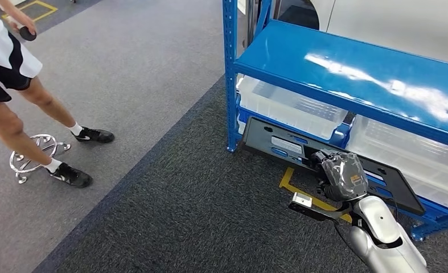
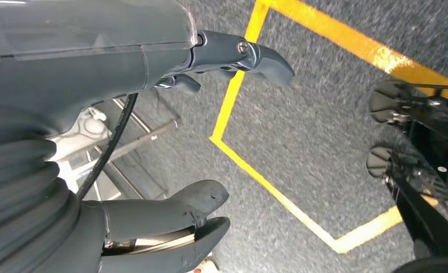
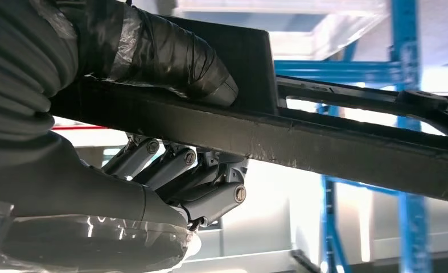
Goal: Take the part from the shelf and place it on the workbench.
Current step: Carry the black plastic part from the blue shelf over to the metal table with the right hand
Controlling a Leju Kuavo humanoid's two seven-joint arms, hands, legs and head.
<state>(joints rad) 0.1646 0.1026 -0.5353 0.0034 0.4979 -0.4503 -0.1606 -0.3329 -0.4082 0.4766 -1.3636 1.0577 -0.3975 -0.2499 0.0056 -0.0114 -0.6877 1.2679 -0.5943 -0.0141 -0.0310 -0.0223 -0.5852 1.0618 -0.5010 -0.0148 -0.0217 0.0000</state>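
The part (image 1: 278, 145) is a long flat black panel with cut-out slots, held tilted in the air in front of the blue shelf rack. My right hand (image 1: 338, 170), wrapped in clear plastic, grips its near edge around the middle. In the right wrist view the taped thumb (image 3: 170, 62) presses on one face of the part (image 3: 352, 142) and the fingers (image 3: 204, 187) curl under the other. My left hand (image 2: 124, 68) hangs over the carpet, its thumb and fingers apart and nothing between them.
Clear plastic bins (image 1: 290, 105) fill the rack under the blue top shelf. Yellow tape (image 1: 292, 182) marks the dark carpet by the rack. A person (image 1: 16, 85) in black shoes stands at the left beside a chrome stool base standing on the floor.
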